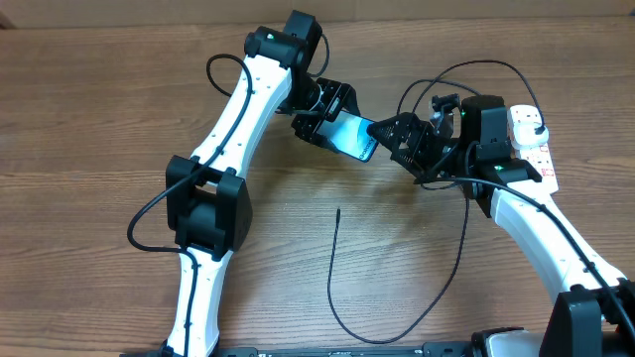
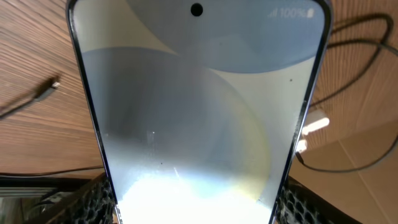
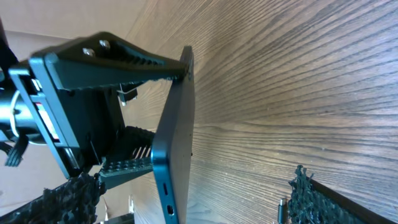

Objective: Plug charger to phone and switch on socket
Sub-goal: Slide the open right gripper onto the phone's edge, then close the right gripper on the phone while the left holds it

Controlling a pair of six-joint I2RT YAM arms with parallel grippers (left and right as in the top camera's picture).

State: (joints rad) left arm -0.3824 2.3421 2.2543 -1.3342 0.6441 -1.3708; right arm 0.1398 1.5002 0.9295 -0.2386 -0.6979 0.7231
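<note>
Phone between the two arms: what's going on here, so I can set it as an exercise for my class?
The left gripper is clamped on the phone, holding it tilted above the table with its screen lit. The right gripper sits open just beyond the phone's free end, holding nothing. The charger lies loose on the table, its connector tip not in the phone. The socket lies at the right edge, with neither gripper on it.

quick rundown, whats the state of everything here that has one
phone: screen lit, held off the table, nothing plugged in
left end effector: shut on the phone
right end effector: open, empty, at the phone's end
charger: lying loose on the table, not in the phone
socket: on the table, switch position too small to tell
</note>
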